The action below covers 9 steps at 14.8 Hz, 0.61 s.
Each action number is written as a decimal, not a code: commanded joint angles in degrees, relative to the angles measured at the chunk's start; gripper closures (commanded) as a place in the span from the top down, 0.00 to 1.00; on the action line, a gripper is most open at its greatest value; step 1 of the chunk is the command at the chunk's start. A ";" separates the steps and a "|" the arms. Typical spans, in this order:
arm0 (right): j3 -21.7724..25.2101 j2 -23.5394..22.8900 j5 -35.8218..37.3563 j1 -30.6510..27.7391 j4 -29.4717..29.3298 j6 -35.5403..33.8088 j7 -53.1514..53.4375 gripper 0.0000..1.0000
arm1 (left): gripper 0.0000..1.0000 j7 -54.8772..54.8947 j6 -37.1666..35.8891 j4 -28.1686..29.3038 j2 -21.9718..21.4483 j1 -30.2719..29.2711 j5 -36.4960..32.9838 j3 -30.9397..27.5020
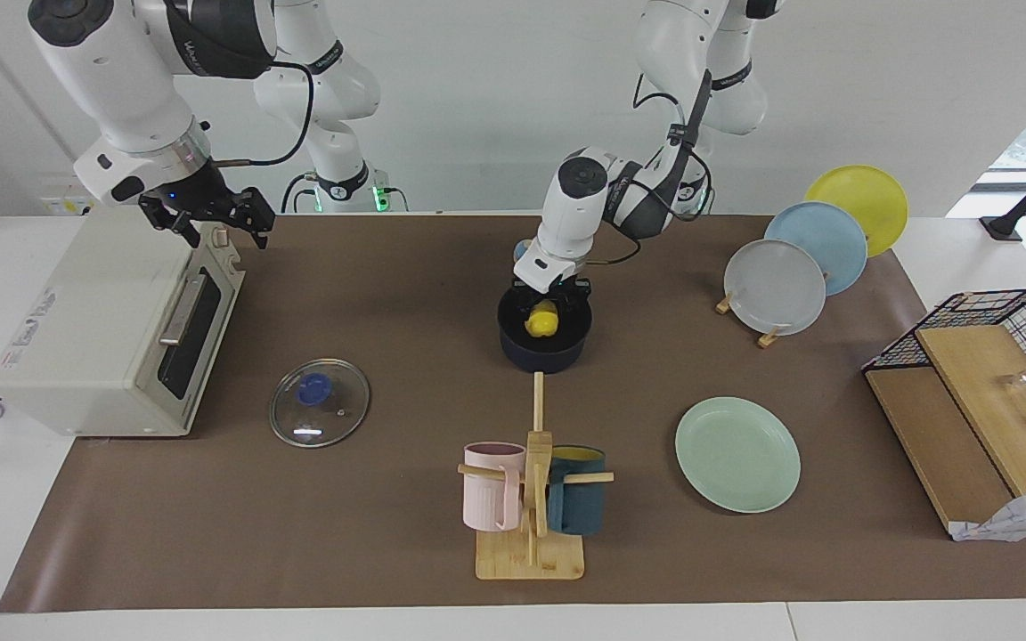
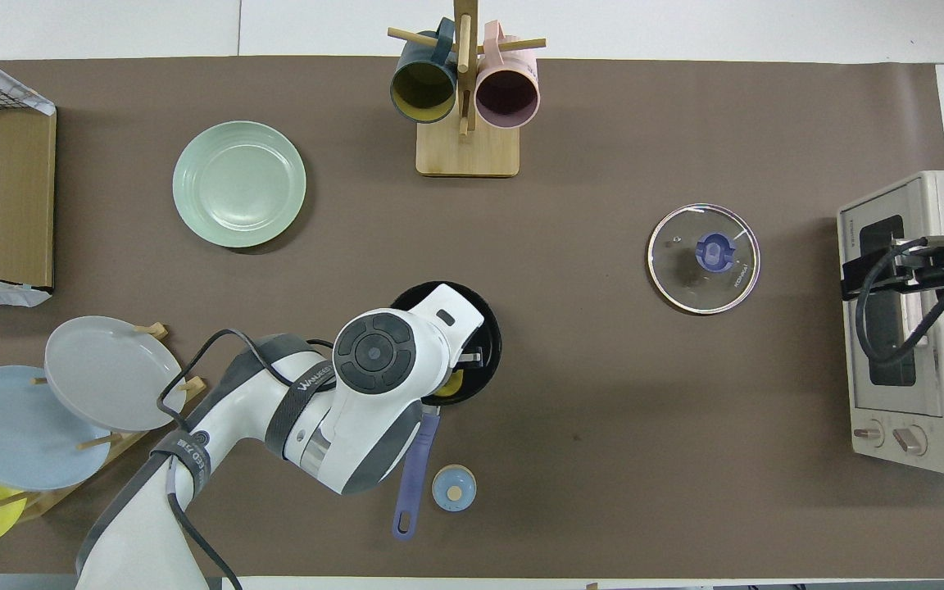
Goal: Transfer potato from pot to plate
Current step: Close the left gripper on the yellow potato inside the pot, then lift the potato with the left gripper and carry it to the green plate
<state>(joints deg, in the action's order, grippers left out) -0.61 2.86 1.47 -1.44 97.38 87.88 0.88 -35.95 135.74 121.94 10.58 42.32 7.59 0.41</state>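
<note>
Closing on potato (image 1: 541, 320) inside pot (image 1: 544, 354): left end effector (image 1: 549, 307), facing view only; overhead hides jaws.

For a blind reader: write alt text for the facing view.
The left gripper is closing on the yellow potato inside the navy pot at mid-table. The empty mint-green plate lies farther from the robots, toward the left arm's end. The right gripper waits open over the toaster oven.
</note>
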 commanded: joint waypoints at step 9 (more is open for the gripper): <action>-0.62 0.74 -0.67 -0.76 0.44 0.45 0.44 1.00 | 0.00 -1.14 -1.70 -0.29 -0.82 -2.06 1.46 0.03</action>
<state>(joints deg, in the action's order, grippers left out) -0.61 2.88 1.46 -1.44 97.39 87.88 0.88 -37.32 135.59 121.83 10.58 41.84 7.94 0.32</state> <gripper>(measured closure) 0.000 0.405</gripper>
